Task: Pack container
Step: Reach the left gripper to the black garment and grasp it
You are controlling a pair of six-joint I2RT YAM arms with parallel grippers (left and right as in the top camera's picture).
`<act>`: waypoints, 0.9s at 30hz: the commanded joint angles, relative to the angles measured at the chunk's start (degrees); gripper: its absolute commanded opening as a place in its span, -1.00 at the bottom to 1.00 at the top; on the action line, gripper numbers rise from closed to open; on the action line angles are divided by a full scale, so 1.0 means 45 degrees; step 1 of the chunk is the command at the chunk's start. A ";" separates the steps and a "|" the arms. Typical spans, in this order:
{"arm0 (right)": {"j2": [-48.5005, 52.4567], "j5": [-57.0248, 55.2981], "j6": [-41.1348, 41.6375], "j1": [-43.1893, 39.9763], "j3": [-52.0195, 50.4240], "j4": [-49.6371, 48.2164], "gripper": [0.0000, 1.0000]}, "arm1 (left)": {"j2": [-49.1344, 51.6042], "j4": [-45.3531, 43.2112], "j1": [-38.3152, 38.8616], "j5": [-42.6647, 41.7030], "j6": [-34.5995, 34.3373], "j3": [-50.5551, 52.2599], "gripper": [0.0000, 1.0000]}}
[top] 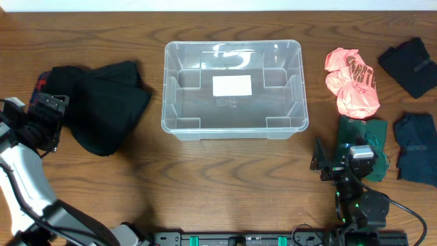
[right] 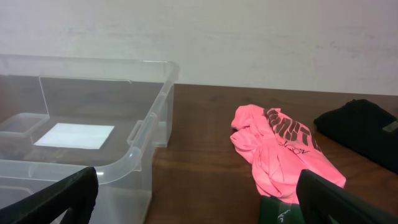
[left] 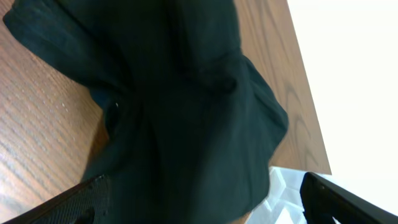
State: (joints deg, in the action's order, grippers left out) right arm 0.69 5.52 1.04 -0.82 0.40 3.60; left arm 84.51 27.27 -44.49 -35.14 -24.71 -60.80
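The container (top: 167,92) is a clear plastic bin standing at the table's middle, with only a white label (top: 232,85) on its base. My left gripper (top: 58,123) is open at the far left, well above a crumpled black garment (top: 102,102). In the left wrist view that garment (left: 186,106) fills the space between the fingers (left: 74,202), and nothing is pinched. My right gripper (top: 343,152) is open in front of the container's right corner. Its wrist view shows the container's rim (right: 149,130) on the left and a pink shirt (right: 280,146) on the right.
The pink shirt (top: 351,82) lies right of the container. In front of it is a dark green garment (top: 374,133), partly under my right gripper. A folded black garment (top: 410,65) and a dark blue one (top: 416,147) lie at the far right. The table's back edge runs close behind the container.
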 commanded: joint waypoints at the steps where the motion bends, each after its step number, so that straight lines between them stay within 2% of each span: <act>1: -0.0068 -0.0034 0.0136 0.0083 -0.0019 0.0049 0.98 | 0.0588 -0.0296 -0.0175 -0.0393 -0.0155 0.0034 0.96; 16: -0.0068 -0.0034 0.0136 0.0083 -0.0019 0.0049 0.99 | 0.3653 -0.1525 -0.0175 -0.0393 -0.0160 0.0049 0.96; 27: -0.0068 -0.0034 0.0136 0.0083 -0.0019 0.0049 0.98 | 0.4104 -0.3395 0.0607 -0.0437 -0.0204 0.0049 0.96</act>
State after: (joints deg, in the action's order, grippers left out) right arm 0.69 5.52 1.04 -0.82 0.40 3.60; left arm 102.43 12.95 -43.22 -36.27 -25.54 -60.77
